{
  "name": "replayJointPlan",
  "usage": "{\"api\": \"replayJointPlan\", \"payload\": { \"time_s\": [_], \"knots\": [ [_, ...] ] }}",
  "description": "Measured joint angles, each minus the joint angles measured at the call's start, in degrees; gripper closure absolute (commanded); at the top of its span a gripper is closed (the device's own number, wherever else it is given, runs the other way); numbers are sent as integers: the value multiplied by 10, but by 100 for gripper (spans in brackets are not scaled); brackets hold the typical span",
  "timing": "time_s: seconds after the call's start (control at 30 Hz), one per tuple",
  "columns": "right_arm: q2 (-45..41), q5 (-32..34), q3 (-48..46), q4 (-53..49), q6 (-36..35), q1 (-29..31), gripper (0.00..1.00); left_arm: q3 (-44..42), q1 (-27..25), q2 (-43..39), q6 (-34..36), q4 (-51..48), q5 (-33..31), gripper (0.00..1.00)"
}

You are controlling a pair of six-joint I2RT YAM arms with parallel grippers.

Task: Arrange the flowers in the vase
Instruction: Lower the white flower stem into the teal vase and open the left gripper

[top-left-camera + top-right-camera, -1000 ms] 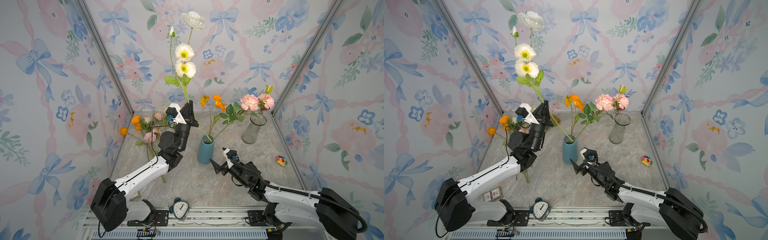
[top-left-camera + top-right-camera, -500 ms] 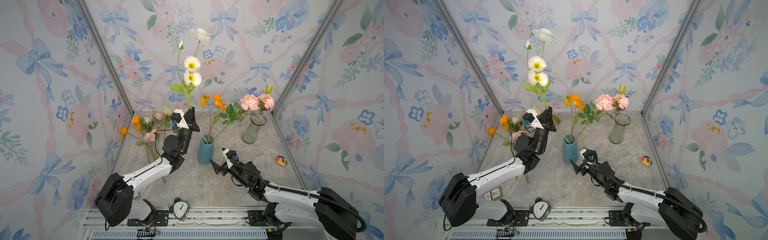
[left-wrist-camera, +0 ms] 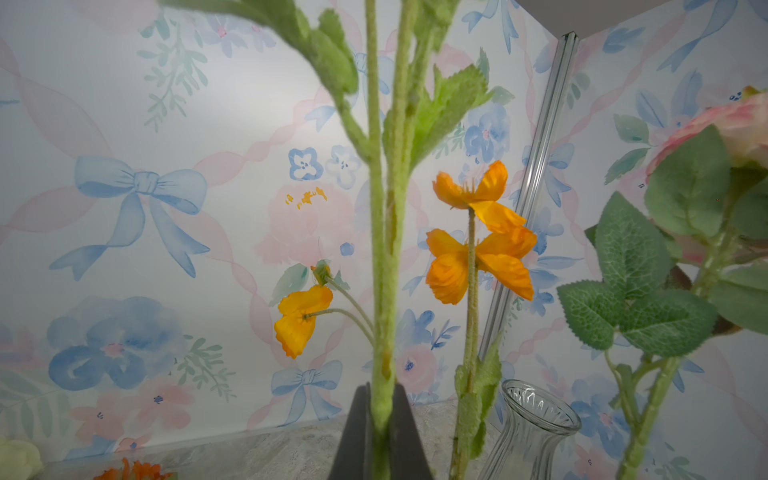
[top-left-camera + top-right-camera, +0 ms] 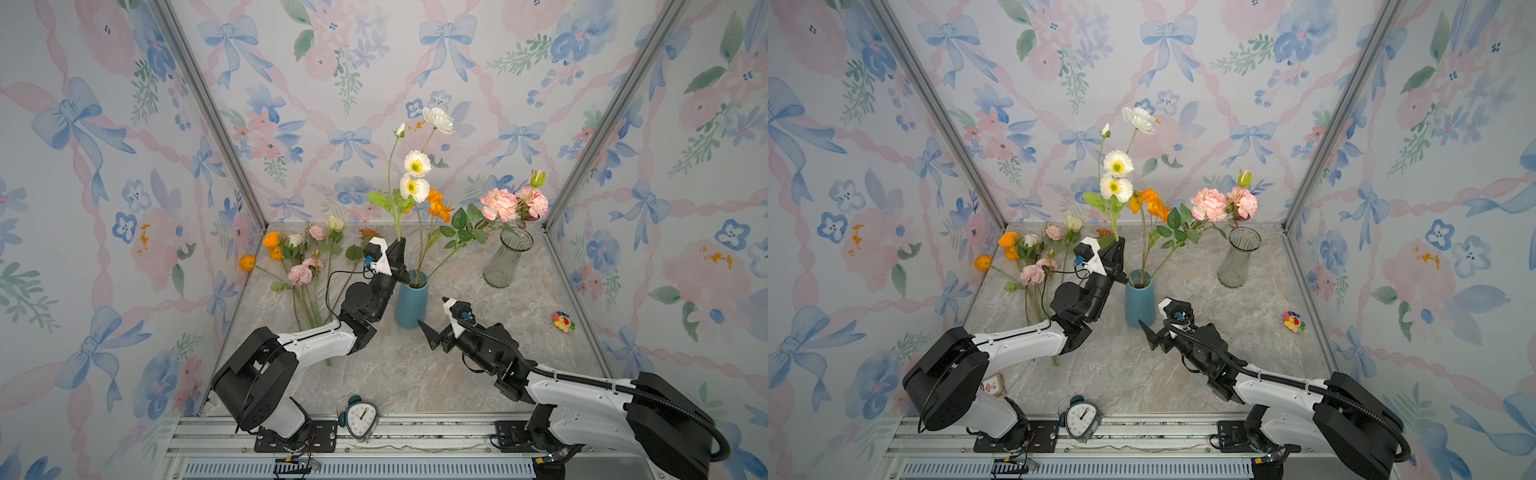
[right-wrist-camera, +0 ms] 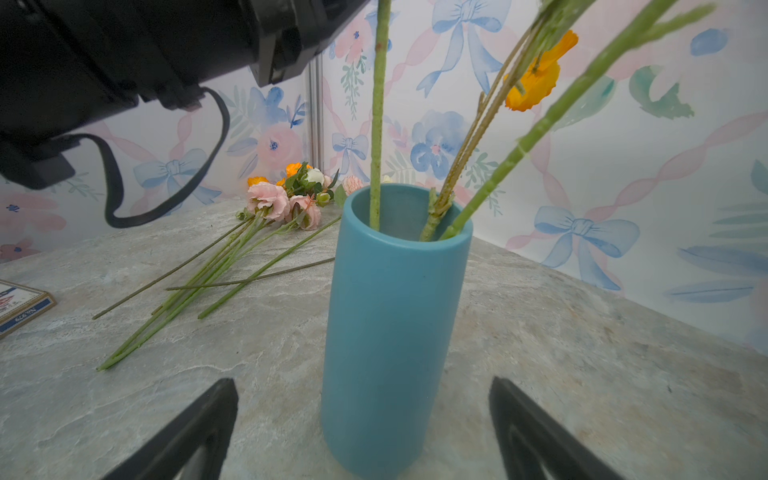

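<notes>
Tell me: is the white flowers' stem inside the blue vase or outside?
Inside. The stem goes down past the rim of the blue vase in the right wrist view; the left gripper is shut on it above.

Small blue-edged box [image 5: 23,307], printed "No.979"; alarm clock [image 4: 360,417], numerals illegible

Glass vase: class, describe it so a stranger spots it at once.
On the marble tabletop, look to the far right corner. The glass vase stands there, right of the blue vase. Unlike that one, it is clear, ribbed and empty.
</notes>
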Motion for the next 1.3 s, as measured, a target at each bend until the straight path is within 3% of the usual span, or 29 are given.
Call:
{"api": "replayJointPlan", "payload": {
  "time_s": [0.43,1.3],
  "knots": [
    [7,-7,0,0,0,0,3,-28,-24,21,-24,38,2,84],
    [10,-15,0,0,0,-1,3,-68,-31,12,-32,42,8,70]
  ]
}}
